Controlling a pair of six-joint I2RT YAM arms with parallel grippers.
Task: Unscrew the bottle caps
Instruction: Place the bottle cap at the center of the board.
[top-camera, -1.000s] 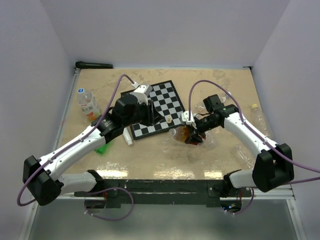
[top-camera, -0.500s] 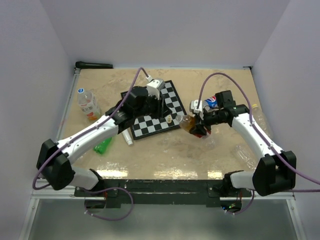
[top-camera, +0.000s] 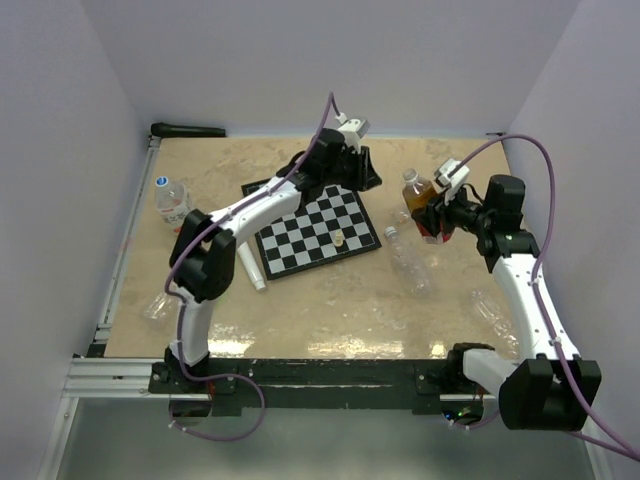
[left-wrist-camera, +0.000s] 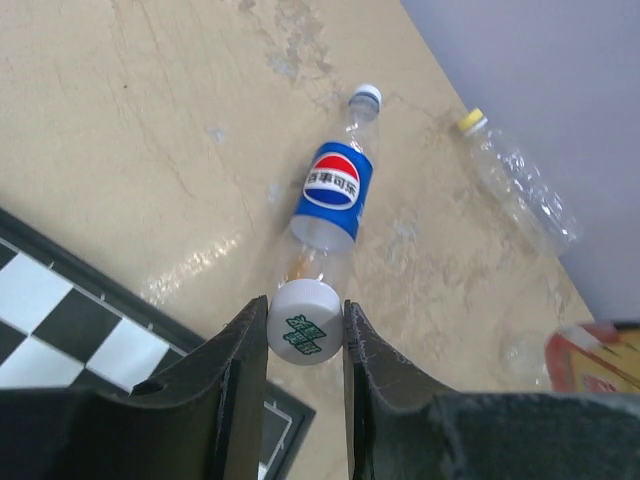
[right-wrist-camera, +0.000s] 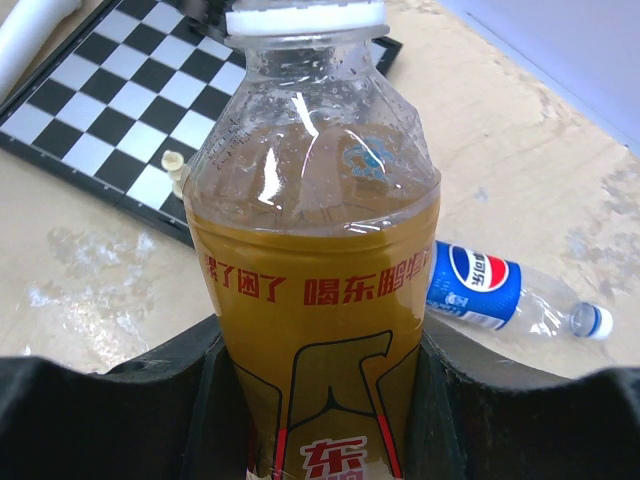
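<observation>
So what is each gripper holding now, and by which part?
Left gripper pinches a white cap by its sides; right gripper clamps the amber drink bottle around its lower body.

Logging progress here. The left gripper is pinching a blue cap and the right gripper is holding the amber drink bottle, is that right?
Not quite. The cap pinched in the left gripper is white with green print, not blue; the left wrist view shows it. The right gripper is indeed holding the amber drink bottle.
</observation>
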